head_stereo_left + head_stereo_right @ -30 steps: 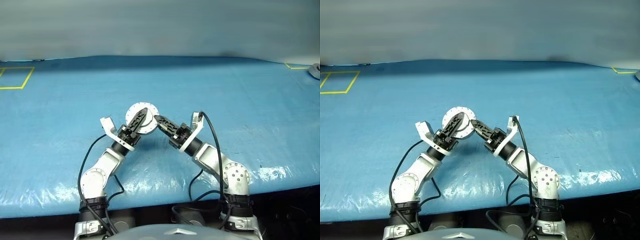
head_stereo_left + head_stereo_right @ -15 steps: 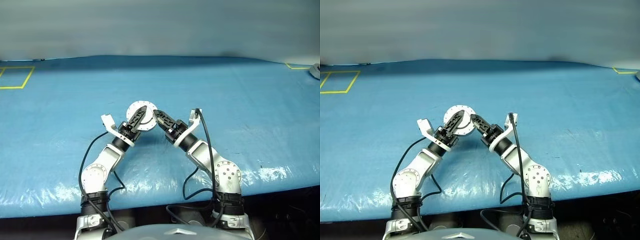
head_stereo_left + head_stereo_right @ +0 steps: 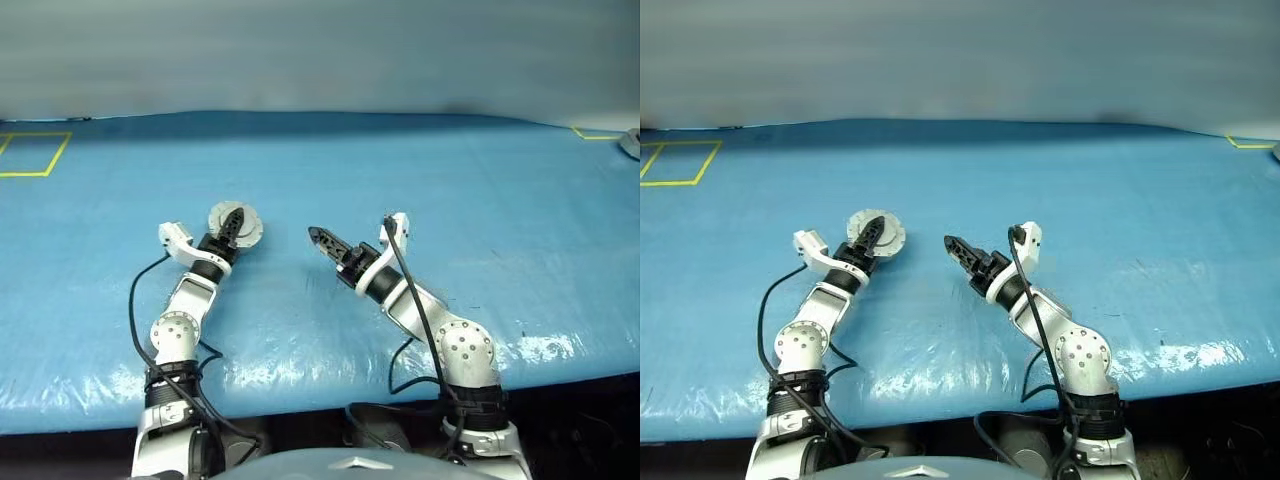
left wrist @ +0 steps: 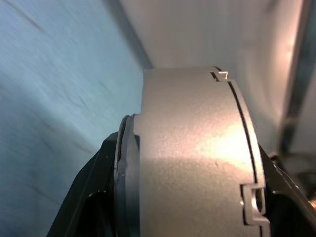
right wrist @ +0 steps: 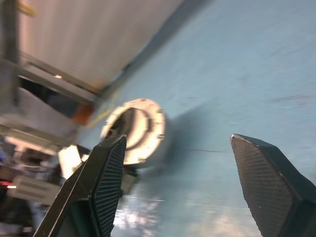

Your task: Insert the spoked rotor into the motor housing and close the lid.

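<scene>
My left gripper [image 3: 231, 224] is shut on a round silver motor housing [image 3: 246, 229], held roughly flat just above the blue table. In the left wrist view its grey body [image 4: 192, 163] sits clamped between the two black fingers. A notched seam runs round one end, and I cannot tell whether the part beyond it is the lid. The spoked rotor is hidden. My right gripper [image 3: 322, 240] stands open and empty a hand's width to the right of the housing. The right wrist view looks between its fingers toward the housing's flanged face [image 5: 140, 133].
The table is covered by a blue sheet [image 3: 450, 180]. A yellow taped rectangle [image 3: 30, 155] lies at the far left, a yellow mark [image 3: 595, 132] and a grey object [image 3: 630, 142] at the far right. The table's front edge runs close to me.
The right gripper has opened and come off the round housing. The left gripper has carried the housing to the left, away from the right gripper.
</scene>
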Controlling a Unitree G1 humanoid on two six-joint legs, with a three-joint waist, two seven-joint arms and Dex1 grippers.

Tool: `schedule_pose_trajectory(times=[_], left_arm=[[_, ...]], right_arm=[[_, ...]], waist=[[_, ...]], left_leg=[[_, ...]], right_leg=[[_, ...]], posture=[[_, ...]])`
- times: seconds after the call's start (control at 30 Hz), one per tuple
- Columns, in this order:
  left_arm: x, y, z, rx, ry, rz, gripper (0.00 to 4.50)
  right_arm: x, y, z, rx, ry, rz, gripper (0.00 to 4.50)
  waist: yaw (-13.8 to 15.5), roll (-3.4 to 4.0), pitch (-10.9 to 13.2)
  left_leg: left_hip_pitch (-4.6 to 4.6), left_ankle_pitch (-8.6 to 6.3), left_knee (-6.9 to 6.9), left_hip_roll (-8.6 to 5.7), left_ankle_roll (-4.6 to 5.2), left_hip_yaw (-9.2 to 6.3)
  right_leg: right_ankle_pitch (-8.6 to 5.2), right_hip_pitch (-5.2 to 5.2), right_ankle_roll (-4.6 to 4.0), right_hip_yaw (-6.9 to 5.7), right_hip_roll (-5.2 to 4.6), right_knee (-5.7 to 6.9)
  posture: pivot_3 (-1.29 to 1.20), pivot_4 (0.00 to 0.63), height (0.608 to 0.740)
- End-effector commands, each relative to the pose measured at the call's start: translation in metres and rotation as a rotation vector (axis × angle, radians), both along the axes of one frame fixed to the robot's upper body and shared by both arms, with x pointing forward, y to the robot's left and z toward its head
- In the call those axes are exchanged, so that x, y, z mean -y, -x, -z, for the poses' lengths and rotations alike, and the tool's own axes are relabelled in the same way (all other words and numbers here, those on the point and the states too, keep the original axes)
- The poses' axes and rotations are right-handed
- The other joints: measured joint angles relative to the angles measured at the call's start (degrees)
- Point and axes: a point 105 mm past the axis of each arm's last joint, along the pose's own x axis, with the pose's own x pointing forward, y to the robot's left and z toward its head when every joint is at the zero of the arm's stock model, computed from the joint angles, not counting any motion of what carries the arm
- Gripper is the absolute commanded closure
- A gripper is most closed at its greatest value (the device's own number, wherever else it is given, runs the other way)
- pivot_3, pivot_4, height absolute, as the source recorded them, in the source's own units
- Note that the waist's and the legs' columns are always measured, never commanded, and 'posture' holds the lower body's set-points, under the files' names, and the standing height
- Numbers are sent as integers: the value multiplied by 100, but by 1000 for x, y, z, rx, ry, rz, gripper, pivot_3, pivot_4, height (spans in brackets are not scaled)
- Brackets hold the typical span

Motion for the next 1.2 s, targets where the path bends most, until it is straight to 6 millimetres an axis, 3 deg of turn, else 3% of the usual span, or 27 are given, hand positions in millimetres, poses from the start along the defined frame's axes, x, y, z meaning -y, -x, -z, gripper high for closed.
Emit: schedule_pose_trajectory(times=[0.03, 0.37, 0.4, 0.5, 0.77, 0.83, 0.97, 1.07, 1.13, 1.2], left_arm=[[-8, -9, -23, 90, -34, -19, 1863], [-2, -14, 3, -8, -31, 24, 1863], [-6, -14, 8, -33, -50, 1, 1615], [-33, -13, 24, -142, -113, -117, 788], [-93, 6, 21, -158, -208, -220, 788], [-116, 13, 15, -157, -248, -254, 788], [-137, 16, 0, -126, -273, -295, 788], [-131, 14, -34, 8, -329, -241, 788], [-99, 13, -62, 134, -543, -128, 788], [-65, 16, -75, 233, -693, -13, 788]], right_arm=[[3, 9, -18, 136, 18, -6, 951], [-4, 17, -9, 131, 64, -18, 951], [-4, 18, -8, 129, 65, -19, 927], [-4, 18, -5, 124, 68, -23, 916], [-15, 24, -5, 151, 66, -88, 916], [-15, 24, -5, 157, 70, -92, 916], [-13, 22, -5, 161, 80, -83, 916], [-7, 20, -9, 221, 146, -45, 916], [4, 18, -20, 364, 307, 21, 916], [9, 18, -24, 427, 384, 56, 916]], waist=[[7, 0, 0], [1, -4, 0], [1, -4, -1], [-1, -5, -2], [-147, -4, -5], [-141, -5, -5], [-109, -7, -6], [-34, -16, -10], [8, -20, -8], [29, -21, -9]], left_leg=[[-2, 0, 0, 0, 0, 0], [7, 3, 2, 1, -5, -1], [9, 3, 2, 1, -6, -1], [17, 4, 2, 1, -6, -2], [46, 6, -5, 10, -10, -1], [48, 9, -8, 11, -15, -1], [44, 17, -7, 11, -29, 0], [38, 18, -4, 9, -31, 0], [30, 19, -3, 8, -33, 0], [22, 20, -5, -2, -34, -2]], right_leg=[[0, -1, 0, -1, 0, -1], [1, 5, 2, 0, 0, 6], [1, 6, 2, 0, 0, 7], [1, 13, 2, 0, 1, 8], [3, 24, -6, 6, 11, 24], [1, 22, -8, 6, 11, 31], [2, 20, -7, 4, 6, 32], [3, 19, -5, 2, 3, 30], [4, 13, -4, 1, 1, 28], [5, 11, -2, 3, -5, 19]], posture=[[0, 150, 740], [0, 150, 740], [0, 150, 740], [0, 150, 740], [0, 150, 740], [0, 150, 740], [0, 150, 740], [0, 150, 740], [0, 150, 740], [0, 150, 740]])
